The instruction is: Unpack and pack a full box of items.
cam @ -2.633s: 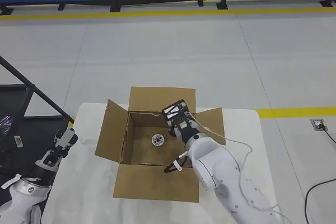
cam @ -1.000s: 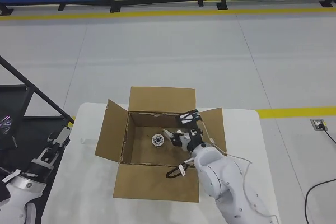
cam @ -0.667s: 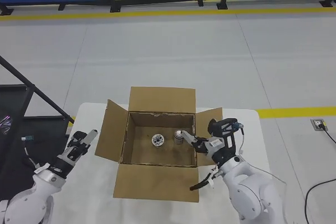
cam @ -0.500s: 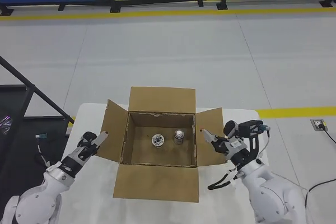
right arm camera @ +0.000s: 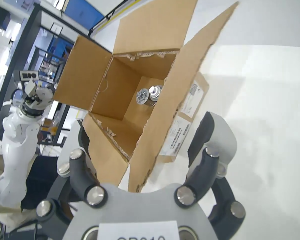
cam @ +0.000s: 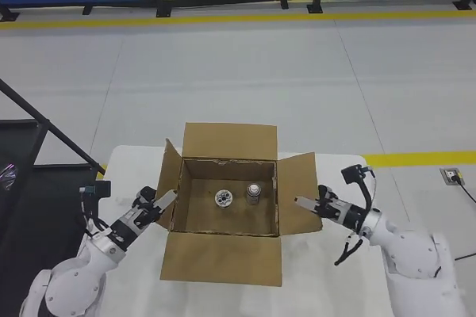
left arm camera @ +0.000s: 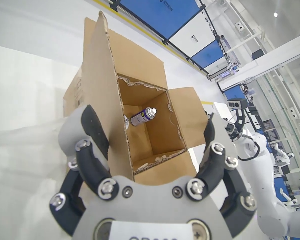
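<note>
An open cardboard box (cam: 222,257) stands mid-table, all flaps out. Inside stand two cans: a white-capped spray can (cam: 254,191) (left arm camera: 142,116) (right arm camera: 155,93) and a can with a patterned top (cam: 223,196) (right arm camera: 142,96). My left gripper (cam: 163,200) (left arm camera: 150,123) is open, its fingers on either side of the left flap (cam: 171,184), which stands nearly upright. My right gripper (cam: 305,204) (right arm camera: 147,131) is open too, straddling the edge of the right flap (cam: 297,202) (right arm camera: 180,81).
The white table (cam: 135,261) has bare strips left and right of the box. A black metal frame (cam: 32,119) stands off the table's left side. A cable and floor socket (cam: 452,176) lie to the right.
The right arm has pulled out of the box, leaving the spray can standing inside, and come to the right flap. The left arm has come in to the left flap, now more upright.
</note>
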Tool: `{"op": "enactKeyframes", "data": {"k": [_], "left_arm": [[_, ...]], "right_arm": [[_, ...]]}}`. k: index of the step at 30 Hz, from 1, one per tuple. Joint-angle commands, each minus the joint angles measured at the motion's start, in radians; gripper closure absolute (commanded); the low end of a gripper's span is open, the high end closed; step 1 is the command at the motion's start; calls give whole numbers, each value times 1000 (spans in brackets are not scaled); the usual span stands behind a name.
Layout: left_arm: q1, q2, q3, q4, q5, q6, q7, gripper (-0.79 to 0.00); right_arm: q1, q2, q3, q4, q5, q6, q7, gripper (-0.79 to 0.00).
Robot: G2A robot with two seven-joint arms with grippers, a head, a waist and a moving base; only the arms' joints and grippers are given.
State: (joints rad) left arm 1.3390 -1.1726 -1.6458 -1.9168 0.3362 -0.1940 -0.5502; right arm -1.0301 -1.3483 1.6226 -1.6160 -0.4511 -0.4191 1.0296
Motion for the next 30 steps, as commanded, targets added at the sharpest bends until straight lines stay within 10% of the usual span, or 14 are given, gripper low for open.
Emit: {"op": "enactKeyframes", "data": {"k": [1, 30], "left_arm": [[-8, 0, 13, 4, 6, 4, 2, -785], [-123, -7, 219, 183, 87, 50, 38, -785]], "right_arm": [[28, 4, -16, 27, 49, -73, 10, -785], [425, -19, -518, 458, 124, -243, 40, -785]]}}
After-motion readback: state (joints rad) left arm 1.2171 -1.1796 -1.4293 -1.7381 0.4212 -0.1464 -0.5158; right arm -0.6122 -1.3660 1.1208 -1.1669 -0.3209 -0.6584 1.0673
